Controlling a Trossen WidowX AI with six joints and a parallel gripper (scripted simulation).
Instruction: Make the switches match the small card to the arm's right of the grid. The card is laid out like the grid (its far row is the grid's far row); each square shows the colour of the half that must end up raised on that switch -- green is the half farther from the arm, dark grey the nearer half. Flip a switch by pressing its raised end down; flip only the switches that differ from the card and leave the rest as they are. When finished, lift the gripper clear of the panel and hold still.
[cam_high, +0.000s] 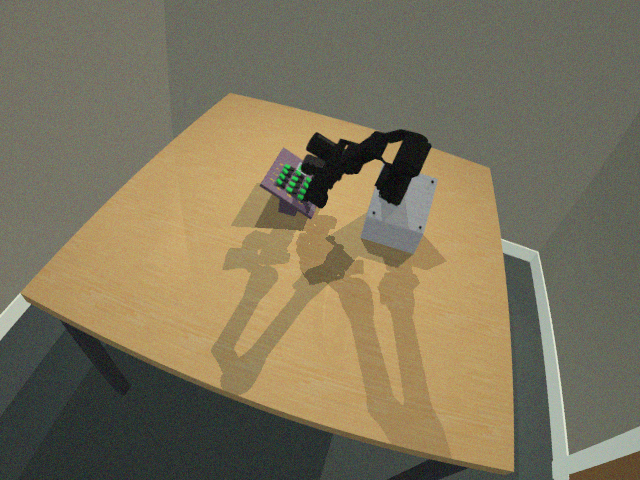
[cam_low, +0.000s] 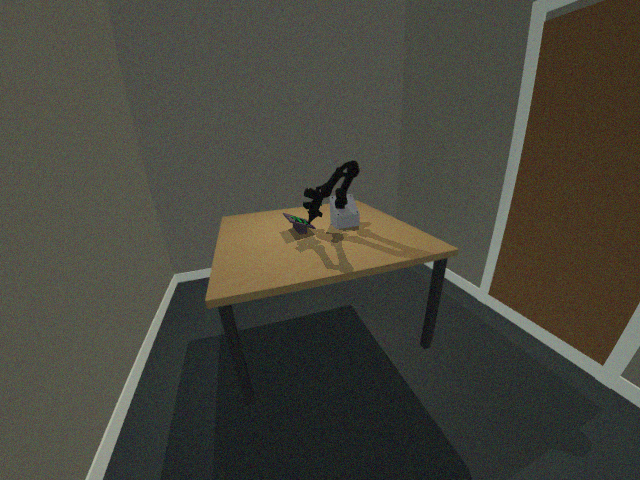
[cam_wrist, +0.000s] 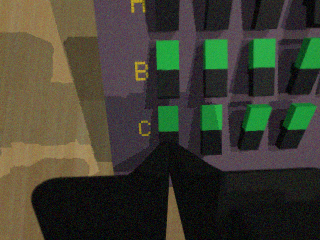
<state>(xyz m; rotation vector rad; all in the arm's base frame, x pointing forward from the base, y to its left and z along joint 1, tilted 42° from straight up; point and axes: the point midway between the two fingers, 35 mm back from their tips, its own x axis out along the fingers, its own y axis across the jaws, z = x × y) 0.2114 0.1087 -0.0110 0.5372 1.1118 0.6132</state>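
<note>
Fingers pressed together into one blunt wedge, nothing between them; makes sense, a closed tip works as a single poker for rocker switches; gripper tip sits at the near, dark grey half of the row C first switch, at 6 o'clock of that switch's green half; looks like touching or just above it, cannot tell which; judged step: pressing that grey end down so green ends up raised.

Outward in the wrist view: row C's other three switches run off toward 3 o'clock, the two farthest look tilted differently from the first; row B switches sit at 12 o'clock of row C, green halves on the far side; yellow letters B and C at 9 o'clock of their rows; row A barely visible at the top edge; the card is not in this view, so which switches still differ cannot be checked here.

Top view: purple panel tilted on a small stand, presumably angled for easier presses; arm reaches over it from the grey base block at roughly 3 o'clock of the panel; panel is well inside the wooden table; long arm shadows fall toward 6 o'clock.

Risk, as a judgement: neighbouring switch is just beside the tip, a sideways slip could flip it.
</note>
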